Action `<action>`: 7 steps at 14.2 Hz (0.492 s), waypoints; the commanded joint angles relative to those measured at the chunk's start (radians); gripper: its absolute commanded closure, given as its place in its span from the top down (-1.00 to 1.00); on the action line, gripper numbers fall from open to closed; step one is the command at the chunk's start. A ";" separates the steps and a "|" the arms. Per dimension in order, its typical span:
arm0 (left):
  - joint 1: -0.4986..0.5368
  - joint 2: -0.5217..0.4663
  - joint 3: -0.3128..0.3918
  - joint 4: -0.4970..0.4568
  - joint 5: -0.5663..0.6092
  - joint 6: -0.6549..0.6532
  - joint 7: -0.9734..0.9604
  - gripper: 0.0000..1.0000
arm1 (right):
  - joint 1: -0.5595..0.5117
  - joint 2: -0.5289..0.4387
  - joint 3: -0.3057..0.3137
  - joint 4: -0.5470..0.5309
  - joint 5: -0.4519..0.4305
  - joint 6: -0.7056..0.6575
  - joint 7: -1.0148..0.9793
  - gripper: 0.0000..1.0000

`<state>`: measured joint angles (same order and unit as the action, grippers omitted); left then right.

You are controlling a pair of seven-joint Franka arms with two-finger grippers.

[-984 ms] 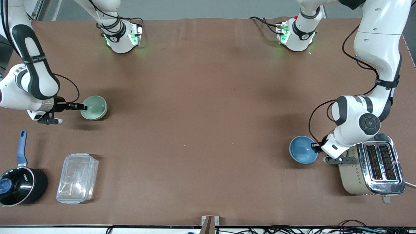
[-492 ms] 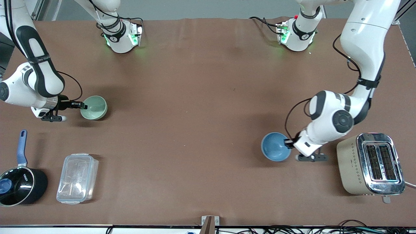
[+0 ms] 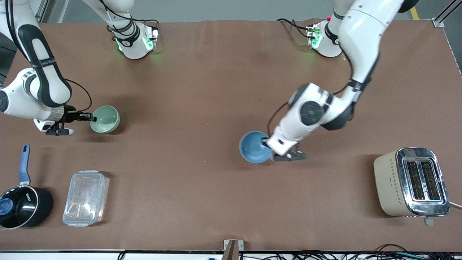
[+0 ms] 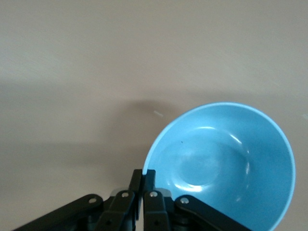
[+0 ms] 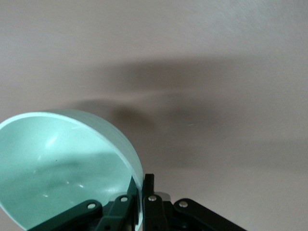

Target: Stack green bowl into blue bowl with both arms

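Note:
The pale mint-green bowl (image 3: 105,118) is at the right arm's end of the table. My right gripper (image 3: 91,117) is shut on its rim; the right wrist view shows the green bowl (image 5: 62,163) with its rim pinched between the fingers at my right gripper (image 5: 141,185). The sky-blue bowl (image 3: 255,146) is over the middle of the table, tilted, and my left gripper (image 3: 267,143) is shut on its rim. The left wrist view shows the blue bowl (image 4: 226,163) clamped at my left gripper (image 4: 144,178).
A toaster (image 3: 411,182) stands at the left arm's end, near the front camera. A black saucepan with a blue handle (image 3: 21,200) and a clear plastic box (image 3: 86,198) lie at the right arm's end, nearer the camera than the green bowl.
My left arm has carried the blue bowl from beside the toaster toward the middle of the table. My right gripper and the green bowl have barely moved.

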<state>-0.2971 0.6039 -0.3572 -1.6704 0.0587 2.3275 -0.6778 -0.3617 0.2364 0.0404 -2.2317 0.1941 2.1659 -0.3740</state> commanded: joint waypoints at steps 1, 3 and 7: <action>-0.086 0.077 0.012 0.086 0.064 -0.010 -0.090 -0.99 | 0.084 -0.129 0.001 0.055 0.019 -0.167 0.166 -0.99; -0.140 0.118 0.012 0.127 0.113 -0.010 -0.201 -0.99 | 0.135 -0.146 0.001 0.061 0.019 -0.201 0.225 -0.97; -0.185 0.161 0.014 0.149 0.147 -0.010 -0.270 -0.97 | 0.226 -0.155 0.003 0.061 0.042 -0.213 0.326 -0.96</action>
<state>-0.4710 0.7374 -0.3515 -1.5575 0.1742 2.3286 -0.9248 -0.1773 0.0864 0.0487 -2.1585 0.2117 1.9490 -0.1162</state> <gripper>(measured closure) 0.952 0.956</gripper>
